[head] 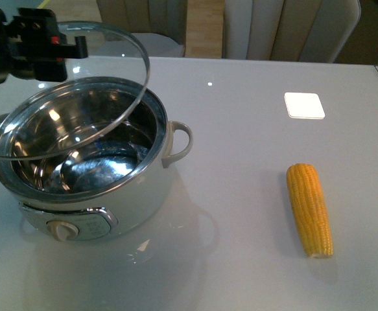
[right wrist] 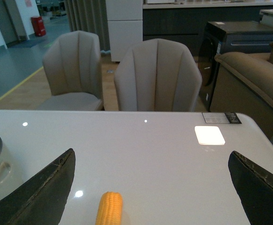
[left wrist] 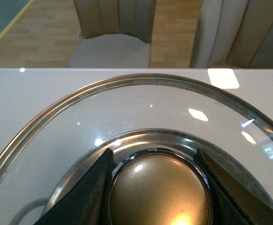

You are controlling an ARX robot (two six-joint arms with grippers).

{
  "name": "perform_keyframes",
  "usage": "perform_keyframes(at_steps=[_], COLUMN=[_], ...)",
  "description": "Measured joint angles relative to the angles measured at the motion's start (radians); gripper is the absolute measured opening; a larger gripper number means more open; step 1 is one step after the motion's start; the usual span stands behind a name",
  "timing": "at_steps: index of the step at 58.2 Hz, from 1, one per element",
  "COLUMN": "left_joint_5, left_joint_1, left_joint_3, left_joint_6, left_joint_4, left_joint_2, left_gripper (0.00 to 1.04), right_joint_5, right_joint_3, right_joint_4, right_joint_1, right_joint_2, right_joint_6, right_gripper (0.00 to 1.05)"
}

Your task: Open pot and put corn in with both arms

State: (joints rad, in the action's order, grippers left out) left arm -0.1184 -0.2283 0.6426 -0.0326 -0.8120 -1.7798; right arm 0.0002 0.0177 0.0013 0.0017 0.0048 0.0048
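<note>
The white pot (head: 143, 194) stands open at the table's front left, its steel inside bare. My left gripper (head: 69, 48) is shut on the gold-brown knob (left wrist: 158, 192) of the glass lid (head: 114, 78) and holds the lid tilted above the pot's back left. In the left wrist view the black fingers (left wrist: 87, 197) press both sides of the knob. The corn (head: 310, 208) lies on the table at the right, well apart from the pot. My right gripper (right wrist: 152, 187) is open, its fingers (right wrist: 47, 187) wide apart short of the corn. It is out of the front view.
A white square patch (head: 304, 105) lies on the table behind the corn. Beige chairs (right wrist: 157, 75) stand along the table's far edge. The pot's side handle (head: 181, 139) sticks out toward the corn.
</note>
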Motion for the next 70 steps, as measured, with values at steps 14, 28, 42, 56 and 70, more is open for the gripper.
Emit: perform_keyframes(at_steps=[14, 28, 42, 56, 70], left_joint_5=[0.076, 0.162, 0.220, 0.232, 0.211], left_joint_1=[0.192, 0.485, 0.705, 0.720, 0.695], left_joint_3=[-0.092, -0.128, -0.109, -0.011, 0.102], left_joint_6=[0.043, 0.112, 0.167, 0.157, 0.134], left_joint_4=[-0.045, -0.161, -0.312, -0.418, -0.463], left_joint_2=[0.060, 0.004, -0.247, -0.476, -0.647], left_gripper=[0.45, 0.45, 0.45, 0.45, 0.45], right_joint_5=[0.000, 0.000, 0.000, 0.000, 0.000], right_joint_3=[0.000, 0.000, 0.000, 0.000, 0.000], right_joint_4=[0.000, 0.000, 0.000, 0.000, 0.000], right_joint_1=[0.000, 0.000, 0.000, 0.000, 0.000], right_joint_2=[0.000, 0.000, 0.000, 0.000, 0.000], right_joint_6=[0.000, 0.000, 0.000, 0.000, 0.000], right_gripper=[0.96, 0.96, 0.96, 0.96, 0.96])
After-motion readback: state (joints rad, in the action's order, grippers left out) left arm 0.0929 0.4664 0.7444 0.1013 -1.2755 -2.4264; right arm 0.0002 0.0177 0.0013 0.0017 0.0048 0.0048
